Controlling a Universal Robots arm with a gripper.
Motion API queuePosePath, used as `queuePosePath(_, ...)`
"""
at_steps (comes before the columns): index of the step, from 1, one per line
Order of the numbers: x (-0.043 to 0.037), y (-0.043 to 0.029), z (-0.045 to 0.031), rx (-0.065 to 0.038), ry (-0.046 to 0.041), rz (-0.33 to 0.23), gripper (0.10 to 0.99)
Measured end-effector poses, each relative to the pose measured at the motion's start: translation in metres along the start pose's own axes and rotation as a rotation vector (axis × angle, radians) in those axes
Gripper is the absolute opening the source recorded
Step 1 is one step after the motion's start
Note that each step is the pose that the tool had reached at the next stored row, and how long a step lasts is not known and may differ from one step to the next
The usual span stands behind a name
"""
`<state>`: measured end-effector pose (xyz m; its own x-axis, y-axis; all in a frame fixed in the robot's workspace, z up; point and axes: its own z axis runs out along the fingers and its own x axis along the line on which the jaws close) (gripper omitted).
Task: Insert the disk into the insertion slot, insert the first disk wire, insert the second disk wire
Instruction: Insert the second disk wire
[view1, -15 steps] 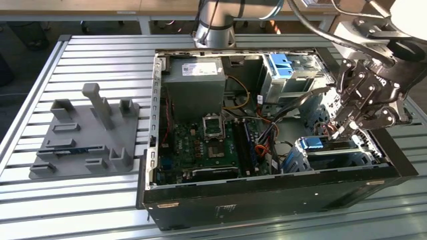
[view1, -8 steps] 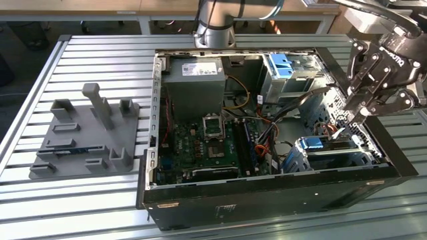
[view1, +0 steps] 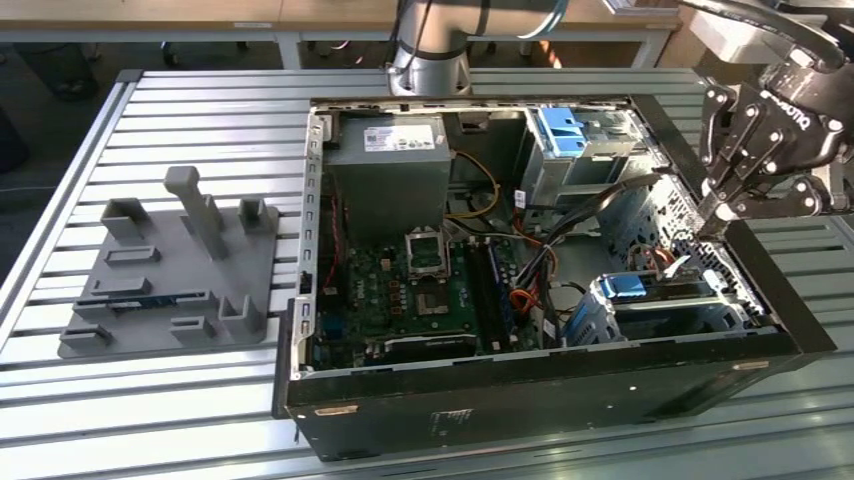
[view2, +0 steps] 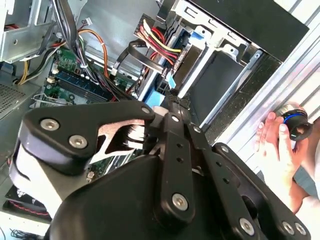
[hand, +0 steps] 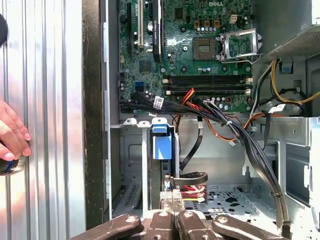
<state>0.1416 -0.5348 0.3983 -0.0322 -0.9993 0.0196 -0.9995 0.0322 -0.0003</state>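
The disk (view1: 627, 288), silver with a light-blue frame, sits inside the insertion slot (view1: 707, 310), the perforated cage at the case's corner nearest the exterior view's right. In the first wrist view the disk (hand: 161, 145) stands edge-on in the slot (hand: 127, 160). My gripper (view1: 710, 228) hangs over the disk's rear end. Its fingertips are pressed together (hand: 169, 197) at the end of a black flat disk wire (hand: 190, 176), right beside a red-yellow-black wire plug (hand: 192, 189). In the second wrist view the gripper (view2: 171, 97) meets that black wire (view2: 145, 57).
The open computer case (view1: 534, 390) lies on a slatted metal table (view1: 200, 100). A taller cage with blue-fronted drives (view1: 581, 130), a grey power supply (view1: 387, 150) and a wire bundle (hand: 240, 135) fill it. A grey fixture (view1: 174, 280) stands beside it. A person's hand (hand: 12, 132) rests outside the case.
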Motion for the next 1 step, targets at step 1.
queuePosePath(1,0.0000,0.0000,-0.0001,0.000,0.0001,0.000,0.106)
